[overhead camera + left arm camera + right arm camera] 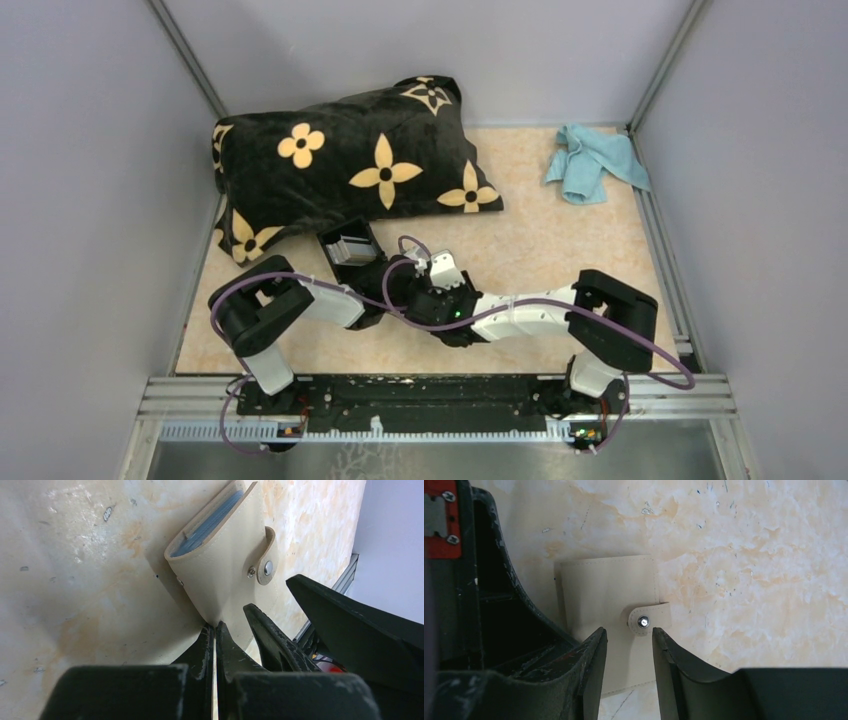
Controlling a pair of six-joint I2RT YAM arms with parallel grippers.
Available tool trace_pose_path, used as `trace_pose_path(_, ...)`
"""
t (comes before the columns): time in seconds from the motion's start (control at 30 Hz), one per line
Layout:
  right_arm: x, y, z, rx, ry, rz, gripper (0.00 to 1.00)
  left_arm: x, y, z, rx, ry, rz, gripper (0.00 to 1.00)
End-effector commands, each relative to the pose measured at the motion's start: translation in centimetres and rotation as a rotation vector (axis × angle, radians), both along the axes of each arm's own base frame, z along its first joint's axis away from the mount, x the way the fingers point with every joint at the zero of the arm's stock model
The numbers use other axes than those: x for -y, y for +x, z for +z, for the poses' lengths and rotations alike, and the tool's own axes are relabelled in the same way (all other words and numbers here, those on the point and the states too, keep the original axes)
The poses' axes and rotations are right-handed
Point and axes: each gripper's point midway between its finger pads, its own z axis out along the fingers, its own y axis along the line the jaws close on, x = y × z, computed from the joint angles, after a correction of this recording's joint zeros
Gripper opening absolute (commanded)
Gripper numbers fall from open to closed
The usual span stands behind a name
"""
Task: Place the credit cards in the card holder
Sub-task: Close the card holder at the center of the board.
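The card holder [348,250], a small black boxy case, lies open on the table [774,580] with a stack of cards standing inside it, set at a slant to the table's edges. A beige case [225,565], flat, folded and stitched along its borders, carries a short tab with a metal stud projecting past one side, and layered blue-grey edges show at its open end. It lies on the marbled surface close to the card holder, with its near edge pinched between the closed fingers of the left gripper [215,627].
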Motion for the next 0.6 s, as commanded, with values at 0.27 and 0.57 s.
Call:
trace_pose_path(0.27, 0.47, 1.46, 0.53, 0.021, -0.054, -0.039, 0.38, -0.39, -0.16, -0.71, 0.004, 0.011, -0.019, 0.00)
trace_pose_path(0.57, 0.44, 1.73, 0.43, 0.026, -0.071, -0.031, 0.34, -0.35, -0.09, -0.76, 0.000, 0.006, -0.018, 0.00)
